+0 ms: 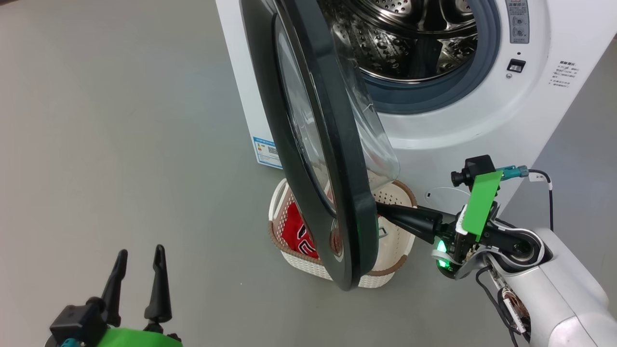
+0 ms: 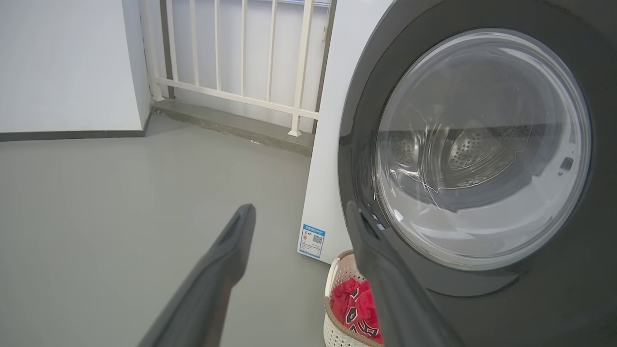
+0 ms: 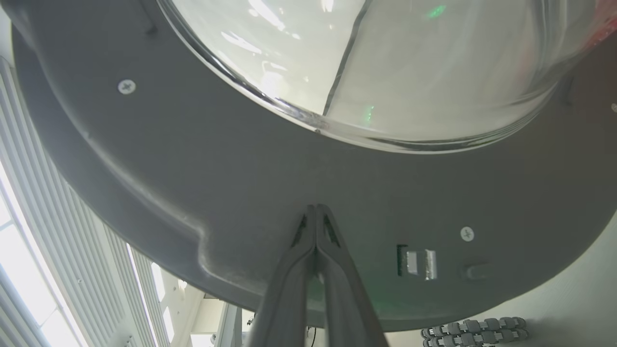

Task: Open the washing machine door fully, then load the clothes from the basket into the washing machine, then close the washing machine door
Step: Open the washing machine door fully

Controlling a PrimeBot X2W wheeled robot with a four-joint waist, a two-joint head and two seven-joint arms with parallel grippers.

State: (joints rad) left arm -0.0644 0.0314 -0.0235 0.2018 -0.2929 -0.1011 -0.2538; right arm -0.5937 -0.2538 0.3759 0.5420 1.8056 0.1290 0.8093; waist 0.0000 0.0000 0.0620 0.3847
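The washing machine door [image 1: 332, 159], glossy black with a clear bulging glass bowl, stands about half open, edge-on in the head view. My right gripper [image 3: 315, 208] is shut, its tips pressed against the door's grey inner face [image 3: 270, 168] below the glass; the head view has the right gripper [image 1: 381, 208] touching the door's lower inner side. The washing machine [image 1: 482, 120] shows its steel drum [image 1: 405, 38]. The basket [image 1: 390, 270] sits on the floor under the door, holding red clothes [image 1: 296, 231]. My left gripper [image 1: 139, 255] is open and empty, well left of the door.
A white railing [image 2: 241, 62] and white wall [image 2: 62, 62] stand behind the machine's left side. A blue sticker [image 1: 266, 152] marks the machine's lower corner. Grey floor [image 1: 120, 144] spreads to the left.
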